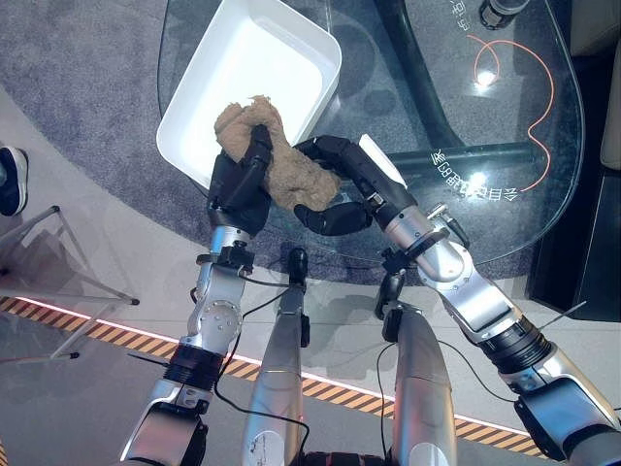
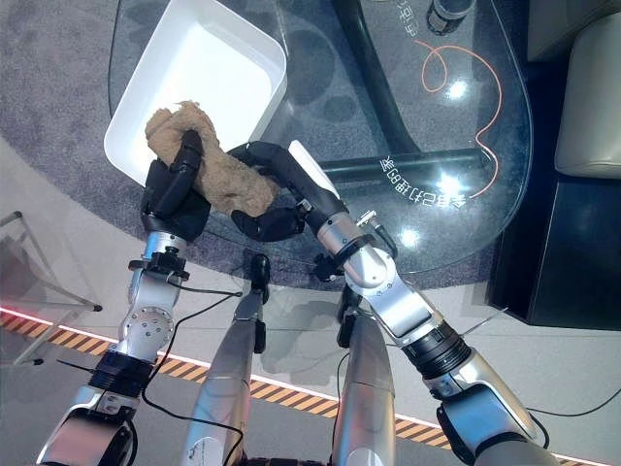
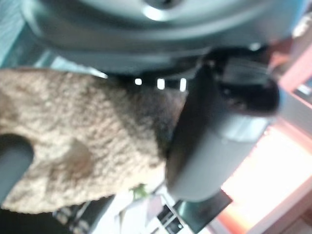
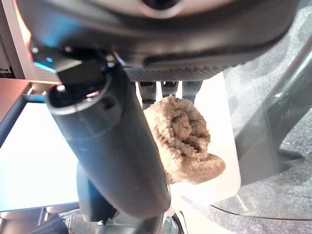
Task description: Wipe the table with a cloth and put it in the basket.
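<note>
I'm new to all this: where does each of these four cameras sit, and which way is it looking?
Left eye view: on the head, looking down at the glass table, white basket and both arms.
Right eye view: beside it, same scene, slightly shifted.
Left wrist view: on the left arm, looking along the left hand at the brown cloth.
Right wrist view: on the right arm, along the right hand.
All four share the cloth.

Wide and bare inside the white basket (image 1: 291,39) at the desk's (image 2: 320,87) near-left edge. Crowded at its near rim: brown cloth (image 1: 277,160) draped over it, left hand clamped on that cloth, right hand opening around it. Open glass toward the far-right edge, past an orange cord (image 2: 490,107).
</note>
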You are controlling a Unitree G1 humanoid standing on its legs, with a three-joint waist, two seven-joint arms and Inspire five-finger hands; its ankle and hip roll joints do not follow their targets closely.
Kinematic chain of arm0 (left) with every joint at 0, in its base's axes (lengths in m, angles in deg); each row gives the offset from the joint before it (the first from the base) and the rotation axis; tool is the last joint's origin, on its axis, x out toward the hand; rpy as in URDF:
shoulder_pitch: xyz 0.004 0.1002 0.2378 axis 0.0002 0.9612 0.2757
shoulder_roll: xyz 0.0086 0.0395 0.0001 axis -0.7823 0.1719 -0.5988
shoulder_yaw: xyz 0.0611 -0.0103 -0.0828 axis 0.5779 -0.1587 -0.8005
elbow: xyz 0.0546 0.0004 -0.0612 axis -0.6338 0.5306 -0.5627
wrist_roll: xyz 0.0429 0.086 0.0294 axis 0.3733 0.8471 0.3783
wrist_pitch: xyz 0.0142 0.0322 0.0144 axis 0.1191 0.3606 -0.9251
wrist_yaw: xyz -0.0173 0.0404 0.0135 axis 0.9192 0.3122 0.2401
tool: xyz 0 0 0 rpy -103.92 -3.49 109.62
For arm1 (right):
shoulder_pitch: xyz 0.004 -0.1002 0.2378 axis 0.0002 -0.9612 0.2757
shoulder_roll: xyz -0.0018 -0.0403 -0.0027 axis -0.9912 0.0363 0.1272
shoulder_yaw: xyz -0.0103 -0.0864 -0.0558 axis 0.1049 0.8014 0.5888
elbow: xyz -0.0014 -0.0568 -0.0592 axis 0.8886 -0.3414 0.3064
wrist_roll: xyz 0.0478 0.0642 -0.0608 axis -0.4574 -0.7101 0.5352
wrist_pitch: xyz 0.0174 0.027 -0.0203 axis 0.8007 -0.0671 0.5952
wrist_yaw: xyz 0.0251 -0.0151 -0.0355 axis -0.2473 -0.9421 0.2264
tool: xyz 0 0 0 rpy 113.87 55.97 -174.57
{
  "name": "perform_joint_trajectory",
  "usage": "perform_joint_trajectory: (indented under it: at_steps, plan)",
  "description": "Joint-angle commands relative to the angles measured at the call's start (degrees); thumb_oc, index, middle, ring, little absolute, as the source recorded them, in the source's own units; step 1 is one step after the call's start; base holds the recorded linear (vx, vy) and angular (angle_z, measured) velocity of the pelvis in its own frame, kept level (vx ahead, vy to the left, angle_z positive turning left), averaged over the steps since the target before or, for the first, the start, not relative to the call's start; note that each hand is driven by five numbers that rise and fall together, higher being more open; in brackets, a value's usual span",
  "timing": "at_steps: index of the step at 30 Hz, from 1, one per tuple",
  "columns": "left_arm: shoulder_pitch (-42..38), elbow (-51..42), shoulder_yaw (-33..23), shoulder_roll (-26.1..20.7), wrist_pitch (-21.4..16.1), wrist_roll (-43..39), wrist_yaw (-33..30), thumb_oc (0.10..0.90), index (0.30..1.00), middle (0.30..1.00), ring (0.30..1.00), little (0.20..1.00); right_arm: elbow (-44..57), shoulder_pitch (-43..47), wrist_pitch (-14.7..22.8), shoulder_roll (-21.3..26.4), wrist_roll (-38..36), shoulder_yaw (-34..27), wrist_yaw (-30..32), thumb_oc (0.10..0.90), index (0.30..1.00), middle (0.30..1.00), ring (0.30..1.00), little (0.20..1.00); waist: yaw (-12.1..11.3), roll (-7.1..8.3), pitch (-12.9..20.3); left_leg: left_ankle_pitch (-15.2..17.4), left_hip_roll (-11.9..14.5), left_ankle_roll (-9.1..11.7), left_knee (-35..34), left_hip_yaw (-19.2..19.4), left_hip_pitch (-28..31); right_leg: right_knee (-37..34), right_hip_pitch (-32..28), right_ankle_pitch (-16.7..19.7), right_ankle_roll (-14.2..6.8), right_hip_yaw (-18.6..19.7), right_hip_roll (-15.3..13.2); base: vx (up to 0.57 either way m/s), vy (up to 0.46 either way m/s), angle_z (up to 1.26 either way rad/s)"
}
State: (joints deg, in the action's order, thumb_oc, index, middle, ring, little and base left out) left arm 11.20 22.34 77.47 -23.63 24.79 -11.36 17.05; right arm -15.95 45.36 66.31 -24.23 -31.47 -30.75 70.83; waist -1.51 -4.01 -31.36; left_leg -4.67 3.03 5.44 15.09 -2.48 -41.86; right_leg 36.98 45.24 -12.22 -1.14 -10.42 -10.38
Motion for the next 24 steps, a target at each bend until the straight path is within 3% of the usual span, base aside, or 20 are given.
perform_joint_trajectory:
  at_steps: [1,6,13,24]
  plan:
    - [-2.8,-9.0,-6.1,-0.7,-10.3,5.7,-3.4,0.100,0.300,0.300,0.300,0.200,7.3,6.5,7.4,-1.9,-1.9,-5.3,3.0,0.800,0.900,0.900,0.900,0.900,-1.0,1.57,1.6,6.1,-5.1,-3.6,6.4,3.9,2.0,-9.7,-3.6,8.1,-2.3,0.3,3.9,0.00,0.000,0.00]
    - [-3.9,-9.2,-7.4,-1.7,-13.8,14.8,-12.8,0.100,0.300,0.300,0.300,0.200,6.5,7.1,7.6,-2.2,-2.2,-5.7,4.5,0.800,0.900,0.900,0.900,0.900,-1.2,1.64,1.6,6.2,-5.1,-3.5,6.5,3.8,2.1,-9.4,-3.7,7.8,-2.2,0.1,3.9,0.00,0.000,0.00]
    - [-5.5,-9.1,-8.6,-2.6,-15.6,25.0,-21.1,0.100,0.300,0.300,0.300,0.200,5.1,7.3,8.3,-2.7,-1.7,-6.4,8.3,0.800,0.900,0.900,0.900,0.900,-1.1,1.67,1.6,6.2,-5.0,-3.4,6.7,4.0,2.0,-9.1,-3.5,7.6,-2.1,0.4,4.0,0.00,0.000,0.00]
    - [-10.2,-6.4,-9.9,-7.8,-15.1,39.1,-30.5,0.100,0.300,0.300,0.300,0.200,-1.2,5.3,8.7,-0.6,1.5,-11.1,23.7,0.800,0.900,0.900,0.900,0.900,0.5,1.61,1.6,6.6,-4.4,-3.1,6.9,4.7,2.1,-8.8,-3.1,7.3,-2.1,1.6,4.5,0.00,0.020,-0.02]
